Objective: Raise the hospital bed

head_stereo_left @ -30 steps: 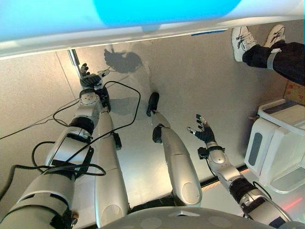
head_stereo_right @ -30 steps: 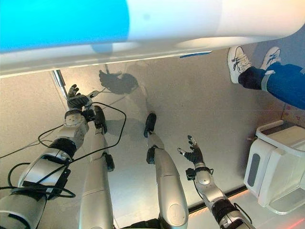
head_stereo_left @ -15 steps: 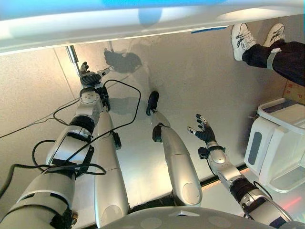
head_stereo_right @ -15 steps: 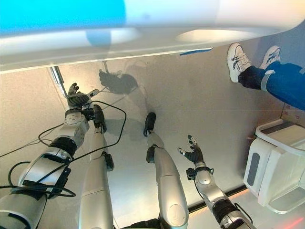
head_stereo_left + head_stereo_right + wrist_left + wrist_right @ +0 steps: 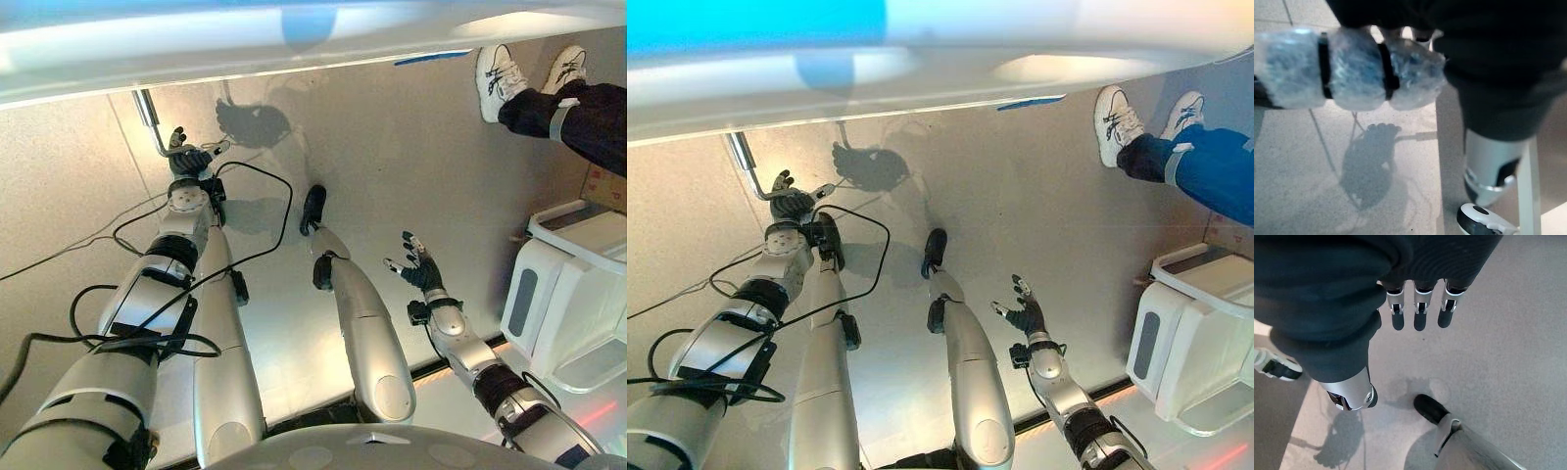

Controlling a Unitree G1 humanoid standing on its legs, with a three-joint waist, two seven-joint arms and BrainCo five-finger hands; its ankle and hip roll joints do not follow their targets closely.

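The hospital bed's white and blue edge runs across the far side. Below it, a metal crank rod hangs at the far left and bends toward my left hand. In the left wrist view the crank's handle, wrapped in bubble film with black bands, lies across the fingers. They are not curled round it, and the thumb stands apart. My right hand hangs over the floor at the lower right with its fingers straight, holding nothing.
A person's legs in white shoes stand at the far right by the bed. A white plastic unit sits on the floor at the right. A strip of blue tape lies under the bed's edge.
The crank rod has shifted a little away from me and to the left, and my left hand slightly to the right. The bed's edge sits slightly higher in the picture. The right hand has stayed still.
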